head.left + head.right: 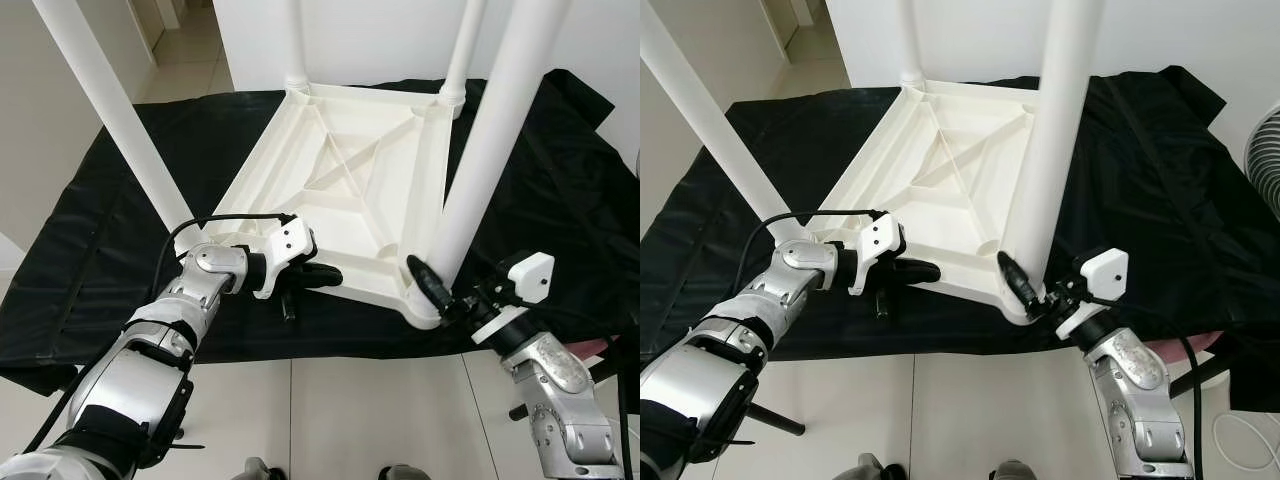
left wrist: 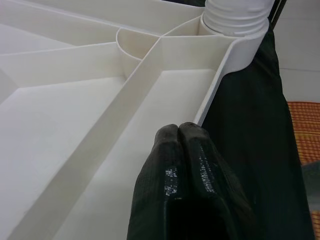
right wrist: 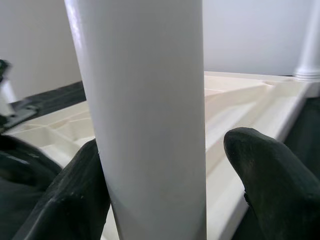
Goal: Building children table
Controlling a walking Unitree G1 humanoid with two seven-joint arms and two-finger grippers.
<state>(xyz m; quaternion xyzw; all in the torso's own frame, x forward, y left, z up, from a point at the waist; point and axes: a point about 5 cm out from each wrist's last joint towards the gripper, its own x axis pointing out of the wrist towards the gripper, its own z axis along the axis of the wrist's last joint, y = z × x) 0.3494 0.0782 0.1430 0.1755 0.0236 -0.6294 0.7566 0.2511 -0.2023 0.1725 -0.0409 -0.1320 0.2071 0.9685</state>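
A white plastic children's table point(image 1: 340, 170) lies upside down on a black sheet point(image 1: 100, 250), its four white legs pointing up. My left gripper point(image 1: 325, 275) is shut with nothing in it, and its fingertips point(image 2: 180, 150) rest on the table's near rim, between the near left leg point(image 1: 115, 110) and the near right leg point(image 1: 480, 170). My right gripper point(image 1: 440, 290) stands open around the base of the near right leg point(image 3: 145, 115). One finger point(image 3: 80, 190) touches the leg. The other finger point(image 3: 265, 175) stands a little off it.
The two far legs point(image 1: 297, 40) point(image 1: 463, 50) stand in their corner sockets near a white wall. The sheet's front edge meets tiled floor point(image 1: 350, 420) just before me. A white fan point(image 1: 1265, 150) stands at the right, and an orange mat point(image 2: 302, 130) lies beyond the sheet.
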